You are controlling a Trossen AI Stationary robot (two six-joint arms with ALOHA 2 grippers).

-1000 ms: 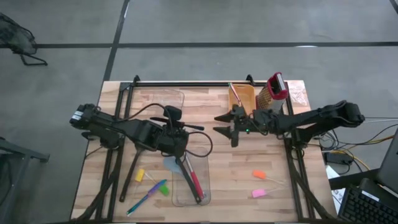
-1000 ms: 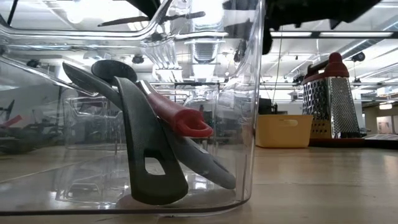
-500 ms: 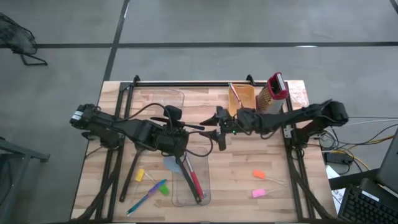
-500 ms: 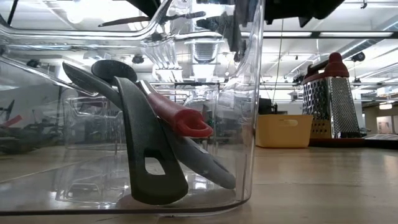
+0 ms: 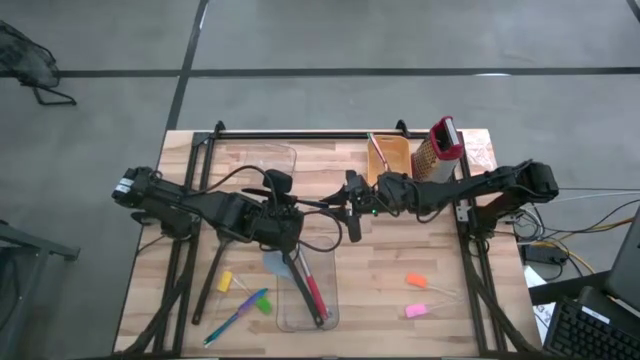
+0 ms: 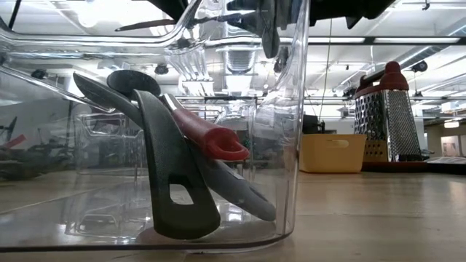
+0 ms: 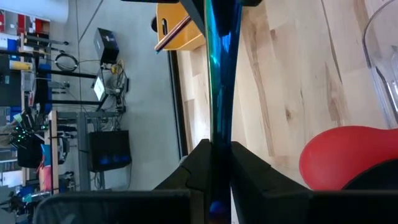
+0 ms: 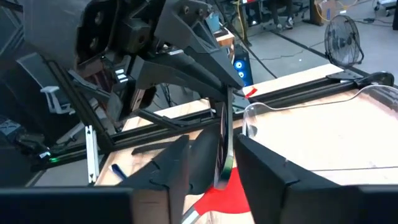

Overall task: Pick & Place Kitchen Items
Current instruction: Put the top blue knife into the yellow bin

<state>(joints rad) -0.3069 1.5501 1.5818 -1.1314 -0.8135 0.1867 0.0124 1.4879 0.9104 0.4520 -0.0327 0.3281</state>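
Observation:
My left gripper (image 5: pixel 297 212) (image 7: pixel 219 146) hovers over the near clear tub (image 5: pixel 305 295), shut on a thin dark utensil (image 5: pixel 318 206) that sticks out level toward the table's right. My right gripper (image 5: pixel 350 207) (image 8: pixel 224 155) is open, with a finger on either side of the utensil's free end (image 8: pixel 225 124); I cannot tell whether they touch it. In the tub, a black slotted turner (image 6: pixel 175 189), a red spoon (image 6: pixel 215 142) and a light-blue spoon (image 5: pixel 272 265) lean on its wall. Yellow (image 5: pixel 225 282), green (image 5: pixel 263 303), orange (image 5: pixel 416 282) and pink (image 5: pixel 415 311) chunks and a blue stick (image 5: pixel 232 320) lie on the table. My left gripper pinches the thin dark utensil between its two fingers (image 7: pixel 249 168), seen edge-on in the wrist view (image 7: pixel 219 134). The fingers slant down toward the table's right. The utensil is lifted clear, roughly level, above the tub.
A second clear tub (image 5: pixel 260 165) sits at the far left. An orange-yellow bin (image 5: pixel 390 160) holding a stick and the red-topped metal grater (image 5: pixel 440 150) stand at the far right. A long black handle (image 5: pixel 208 285) lies near left. Bare wood shows at the near right (image 5: pixel 380 300).
My right gripper has moved toward the table's left, toward my left gripper, and its fingers now stand around the free end of the held utensil. My left gripper and the utensil have stayed where they were.

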